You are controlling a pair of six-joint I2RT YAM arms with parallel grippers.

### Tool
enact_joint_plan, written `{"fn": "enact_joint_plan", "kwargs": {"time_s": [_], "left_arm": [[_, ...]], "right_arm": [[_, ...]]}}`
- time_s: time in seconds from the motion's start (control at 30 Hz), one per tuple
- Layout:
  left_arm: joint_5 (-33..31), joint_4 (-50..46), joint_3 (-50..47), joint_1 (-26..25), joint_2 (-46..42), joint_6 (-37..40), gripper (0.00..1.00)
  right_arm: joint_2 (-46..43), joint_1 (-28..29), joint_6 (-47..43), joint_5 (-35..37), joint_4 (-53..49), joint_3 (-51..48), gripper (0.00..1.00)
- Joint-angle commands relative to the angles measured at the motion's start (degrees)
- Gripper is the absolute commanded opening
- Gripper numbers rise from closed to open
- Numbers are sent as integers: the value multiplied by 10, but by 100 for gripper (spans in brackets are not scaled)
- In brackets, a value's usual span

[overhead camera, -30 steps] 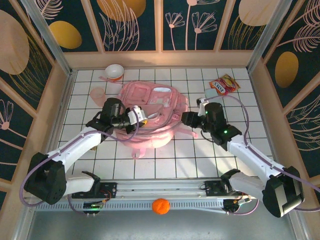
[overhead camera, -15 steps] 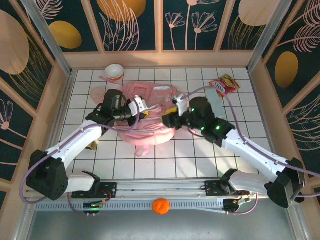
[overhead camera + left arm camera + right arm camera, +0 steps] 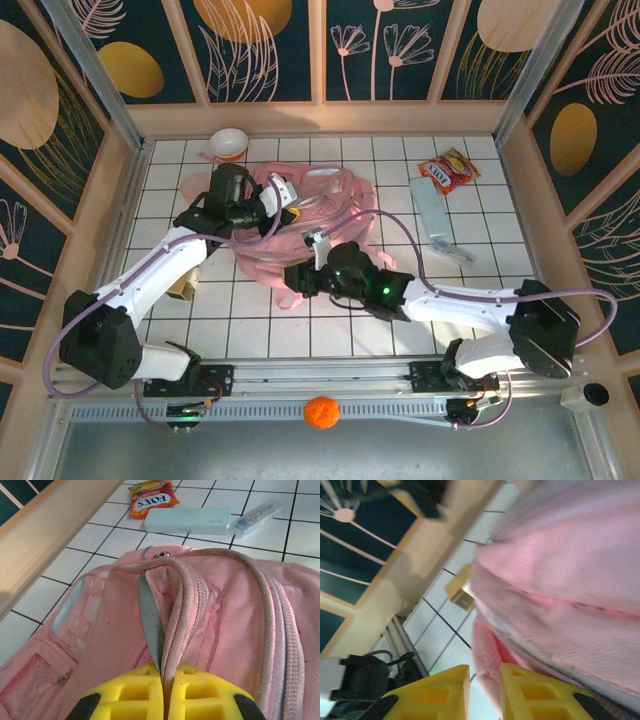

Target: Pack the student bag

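The student bag (image 3: 320,205) is a pink backpack bunched up in the middle of the tiled table. My left gripper (image 3: 287,205) is at its left side, shut on the bag's zip edge and grey lining; in the left wrist view the yellow pads (image 3: 125,692) pinch that fold (image 3: 167,630) at the gripper (image 3: 164,670). My right gripper (image 3: 298,277) is raised at the bag's near edge. In the right wrist view its jaws (image 3: 485,672) stand narrowly apart and empty before a pink strap (image 3: 492,650), with floor showing beside the strap. The bag's body (image 3: 560,580) bulges above.
A snack packet (image 3: 448,170), a light blue case (image 3: 430,205) and a clear pencil box (image 3: 452,250) lie to the right. At the back left are a bowl (image 3: 229,143) and a pink cup (image 3: 195,187). A small brown box (image 3: 185,285) sits left. An orange ball (image 3: 321,412) rests on the front rail.
My right arm swung from the bag's right side across to its near edge, and its jaws narrowed. The bag got pulled up and bunched toward the back. The left gripper kept its hold.
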Motion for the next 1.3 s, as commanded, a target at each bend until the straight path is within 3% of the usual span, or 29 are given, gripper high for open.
{"fn": "enact_joint_plan", "kwargs": {"time_s": [0.0,0.27,0.47,0.6,0.63,0.7,0.77,0.8,0.9,1.07,1.27], "left_arm": [[34,38,69,2,-18,5,0],[31,27,61,2,-36,18,0],[28,22,26,2,-47,46,0],[40,17,-7,2,-65,82,0],[51,12,-15,2,-70,94,0],[81,1,-29,2,-81,121,0],[105,-3,-46,3,-95,146,0],[114,-8,-51,2,-102,162,0],[144,-47,-80,3,-129,270,0],[136,-50,-137,2,-183,345,0],[110,-57,-160,2,-207,365,0]], "right_arm": [[13,-25,63,38,-1,-37,22],[7,-23,48,38,-10,-58,23],[-53,-17,-26,38,-65,-39,43],[-140,-31,-107,38,-130,-36,49],[-163,-42,-117,38,-151,-33,50],[-196,-91,-146,-33,-185,-26,53],[-213,-157,-176,-93,-235,-14,64],[-215,-182,-203,-111,-258,-6,64],[-206,-241,-309,-118,-325,32,65],[-199,-306,-558,-197,-339,32,65],[-118,-392,-737,-328,-340,34,64]]}}
